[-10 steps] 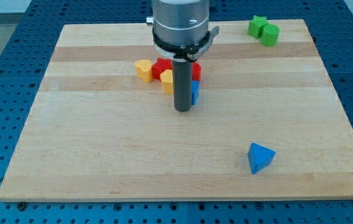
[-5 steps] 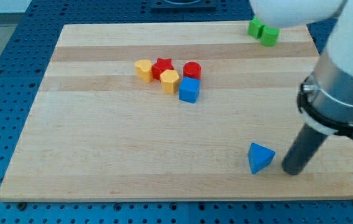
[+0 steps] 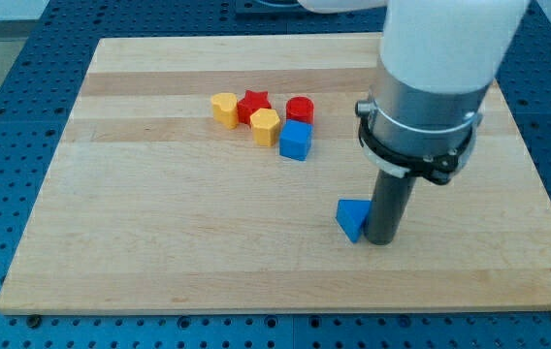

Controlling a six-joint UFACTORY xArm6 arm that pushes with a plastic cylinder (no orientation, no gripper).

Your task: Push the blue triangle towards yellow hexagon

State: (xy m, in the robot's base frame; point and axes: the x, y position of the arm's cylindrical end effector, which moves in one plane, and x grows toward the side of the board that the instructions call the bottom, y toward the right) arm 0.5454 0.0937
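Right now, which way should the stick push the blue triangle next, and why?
Probably up and toward the view's left. My tip sits right against the blue triangle on its right side, and the yellow hexagon lies up and to the left, with the blue cube beside it, so I would steer gently.

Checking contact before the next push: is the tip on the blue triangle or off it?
On it. My tip presses the blue triangle's right side, no gap visible; the yellow hexagon lies up-left.
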